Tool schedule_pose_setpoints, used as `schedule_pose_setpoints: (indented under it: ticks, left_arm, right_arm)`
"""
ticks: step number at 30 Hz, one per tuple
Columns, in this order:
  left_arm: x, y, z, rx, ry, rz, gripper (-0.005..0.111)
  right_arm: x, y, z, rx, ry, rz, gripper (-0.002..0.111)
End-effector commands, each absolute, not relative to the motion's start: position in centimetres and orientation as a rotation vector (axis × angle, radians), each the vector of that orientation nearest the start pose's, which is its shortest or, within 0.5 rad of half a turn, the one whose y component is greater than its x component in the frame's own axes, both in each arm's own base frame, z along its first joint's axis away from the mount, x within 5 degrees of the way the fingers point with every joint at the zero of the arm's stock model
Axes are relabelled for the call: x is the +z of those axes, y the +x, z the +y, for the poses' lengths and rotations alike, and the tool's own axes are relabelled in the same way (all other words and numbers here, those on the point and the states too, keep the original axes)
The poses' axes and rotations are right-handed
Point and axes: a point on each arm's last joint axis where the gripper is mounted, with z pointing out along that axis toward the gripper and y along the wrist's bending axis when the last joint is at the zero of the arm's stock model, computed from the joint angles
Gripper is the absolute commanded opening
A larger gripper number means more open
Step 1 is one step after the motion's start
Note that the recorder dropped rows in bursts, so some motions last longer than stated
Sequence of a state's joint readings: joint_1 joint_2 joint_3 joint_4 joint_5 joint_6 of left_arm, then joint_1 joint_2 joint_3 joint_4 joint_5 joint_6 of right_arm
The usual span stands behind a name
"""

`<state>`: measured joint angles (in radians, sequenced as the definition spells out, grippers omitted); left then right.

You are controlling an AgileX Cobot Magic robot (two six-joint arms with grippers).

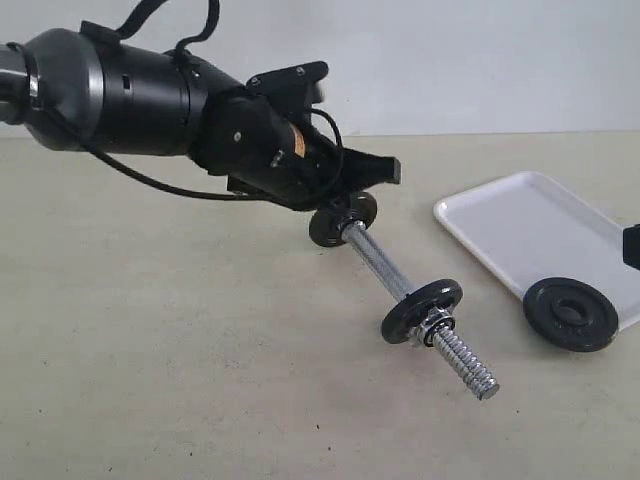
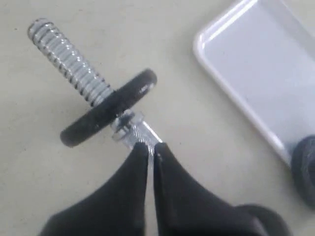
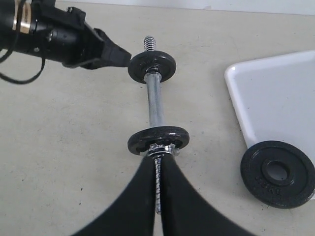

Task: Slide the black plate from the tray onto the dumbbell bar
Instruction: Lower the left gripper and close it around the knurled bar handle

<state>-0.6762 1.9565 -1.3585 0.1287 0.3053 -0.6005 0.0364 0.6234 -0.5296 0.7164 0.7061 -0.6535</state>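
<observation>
Step in hand: bracing the bar. The pick-up of the plate has not begun.

Left end effector (image 2: 147, 150) is clenched and empty above the chrome of the dumbbell bar (image 1: 385, 265), right beside the far disc (image 1: 343, 218). The left arm comes in from 10 o'clock in the exterior view, stretched low and near level over the desk (image 1: 150, 350), wrist dipped to the bar.

The bar runs from 11 to 5 o'clock. Its near disc (image 1: 420, 312) rests on the desk, and the bare threaded end (image 1: 470, 365) sticks out beyond the nut.

Black plate (image 1: 570, 313) lies flat on the near corner of the tray (image 1: 530, 230), at 3 o'clock from the near disc. Its edge seems to lap over the rim.

Right end effector (image 3: 157, 164) is clenched and empty. Only a dark sliver of it shows at the 3 o'clock edge of the exterior view, well apart from bar and plate. Its camera looks along the bar.

Next move, as judged: the left fingers must part and take hold of the bar. The plate then needs tipping on edge so its hole lines up with the threaded end. The hole likely leaves little slack, so the left hold has to keep the bar steady.
</observation>
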Motion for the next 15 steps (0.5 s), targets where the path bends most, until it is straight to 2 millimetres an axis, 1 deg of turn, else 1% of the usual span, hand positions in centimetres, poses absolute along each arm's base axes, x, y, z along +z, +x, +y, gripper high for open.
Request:
schedule_pose_setpoints:
  ticks: [1,4,5,6,7,8,9,10,11,12,13,15]
  left_arm:
    - [20.3,35.1,-26.8,-0.632,-0.014,2.451,0.004]
    - [18.8,35.0,-27.0,-0.645,-0.082,2.527,0.005]
    - [18.0,34.8,-27.1,-0.654,-0.097,2.572,0.011]
    - [17.6,34.8,-27.2,-0.671,-0.114,2.590,0.018]
    - [17.0,34.7,-27.5,-0.707,-0.147,2.615,0.034]
    - [16.8,34.6,-27.7,-0.730,-0.170,2.625,0.046]
    - [16.2,34.6,-27.9,-0.769,-0.234,2.644,0.069]
    - [16.0,34.5,-28.0,-0.790,-0.276,2.661,0.081]
    - [15.7,34.4,-28.0,-0.799,-0.298,2.675,0.088]
    - [15.5,34.4,-28.1,-0.797,-0.302,2.681,0.091]
    - [15.5,34.4,-28.1,-0.795,-0.302,2.686,0.091]
    - [15.2,34.4,-28.1,-0.797,-0.317,2.687,0.088]
  right_arm:
    - [29.7,11.2,4.3,0.450,-0.375,2.083,0.000]
    - [29.7,11.2,4.3,0.450,-0.375,2.083,0.000]
    - [29.7,11.2,4.3,0.450,-0.375,2.083,0.000]
    - [29.7,11.2,4.3,0.450,-0.375,2.083,0.000]
    - [29.7,11.2,4.3,0.450,-0.375,2.083,0.000]
    - [29.6,11.2,4.3,0.452,-0.376,2.085,0.000]
    - [29.6,11.2,4.3,0.452,-0.376,2.085,0.000]
    - [29.6,11.2,4.3,0.452,-0.377,2.086,0.000]
    - [29.6,11.2,4.3,0.452,-0.377,2.086,0.000]
    - [29.6,11.2,4.3,0.452,-0.377,2.086,0.000]
    - [29.6,11.2,4.3,0.452,-0.377,2.086,0.000]
    - [29.6,11.2,4.3,0.453,-0.378,2.086,0.000]
